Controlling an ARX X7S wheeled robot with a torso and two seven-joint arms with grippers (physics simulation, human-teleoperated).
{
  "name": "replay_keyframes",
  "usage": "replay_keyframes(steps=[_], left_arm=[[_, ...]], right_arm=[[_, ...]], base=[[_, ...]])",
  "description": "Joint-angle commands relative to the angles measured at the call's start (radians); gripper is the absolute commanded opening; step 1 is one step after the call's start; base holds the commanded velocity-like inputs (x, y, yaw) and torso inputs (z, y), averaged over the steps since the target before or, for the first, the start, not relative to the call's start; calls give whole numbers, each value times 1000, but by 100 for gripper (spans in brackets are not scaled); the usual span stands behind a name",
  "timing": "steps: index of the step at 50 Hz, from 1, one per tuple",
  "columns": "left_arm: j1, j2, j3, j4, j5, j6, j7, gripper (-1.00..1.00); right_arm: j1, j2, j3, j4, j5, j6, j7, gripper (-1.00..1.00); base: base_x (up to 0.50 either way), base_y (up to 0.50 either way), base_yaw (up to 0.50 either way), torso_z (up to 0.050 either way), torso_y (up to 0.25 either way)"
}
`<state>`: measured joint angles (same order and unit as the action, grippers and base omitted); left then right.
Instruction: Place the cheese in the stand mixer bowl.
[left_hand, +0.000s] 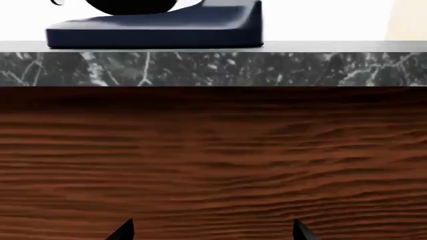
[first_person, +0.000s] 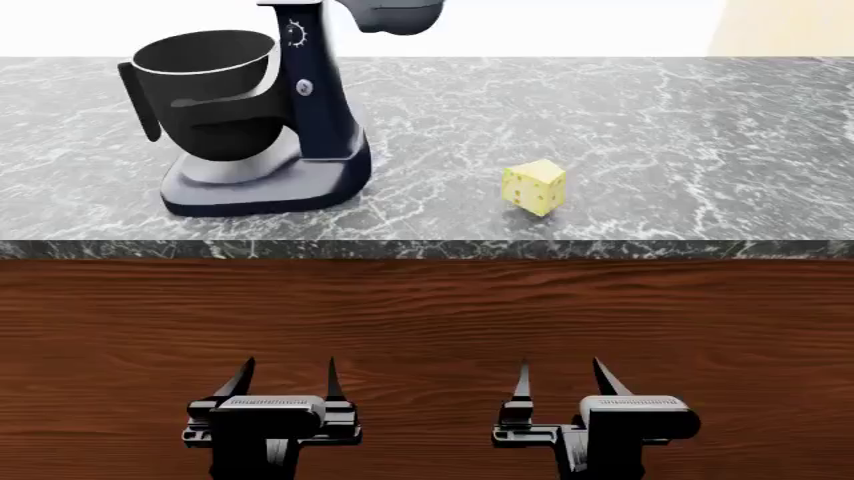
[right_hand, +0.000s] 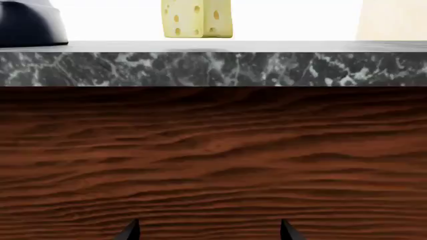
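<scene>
I've got the cheese, a pale-yellow holey wedge, sitting on the counter right of the stand mixer bowl. Left gripper and right gripper both gape, nothing held.

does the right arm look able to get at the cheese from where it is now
Probably yes. The cheese sits alone near the counter's front edge, roughly ahead of the open right tool, which is below the countertop and must rise first.

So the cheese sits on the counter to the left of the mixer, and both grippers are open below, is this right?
Not quite: in the head view the cheese sits on the counter to the right of the mixer. Both grippers, left and right, are open below.
</scene>
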<state>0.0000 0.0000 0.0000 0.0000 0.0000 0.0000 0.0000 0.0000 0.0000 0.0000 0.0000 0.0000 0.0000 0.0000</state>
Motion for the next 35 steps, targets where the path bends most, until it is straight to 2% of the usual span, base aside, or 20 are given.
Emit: replay_keyframes(steps=[1, 2, 4, 10, 16, 20, 21, 35], left_arm=[[-5, -17, 21, -7, -7, 7, -20, 100], [-11, -23, 40, -51, 39, 46, -55, 100], [-18, -22, 42, -87, 66, 103, -116, 100], [-28, -38, 63, -122, 66, 107, -157, 100], [-23, -51, 75, -97, 45, 100, -161, 100], [-23, -64, 103, -86, 116, 75, -195, 100], [-18, -14, 39, -91, 150, 89, -130, 100], [-14, -52, 92, -95, 117, 92, -167, 100]], right_arm=[[0, 12, -13, -36, 55, 34, 7, 100], [1, 27, -41, -30, -29, 25, 53, 100], [1, 33, -50, -27, -27, 24, 63, 100], [8, 45, -57, -4, -7, 2, 87, 100], [3, 56, -65, -37, 13, 17, 97, 100], [2, 61, -73, -36, 15, 15, 102, 100], [0, 10, -16, -35, -36, 13, 42, 100], [2, 51, -66, -27, 18, 21, 74, 100]], base=[[0, 0, 0, 0, 0], [0, 0, 0, 0, 0], [0, 0, 0, 0, 0], [0, 0, 0, 0, 0], [0, 0, 0, 0, 0], [0, 0, 0, 0, 0], [0, 0, 0, 0, 0], [0, 0, 0, 0, 0]])
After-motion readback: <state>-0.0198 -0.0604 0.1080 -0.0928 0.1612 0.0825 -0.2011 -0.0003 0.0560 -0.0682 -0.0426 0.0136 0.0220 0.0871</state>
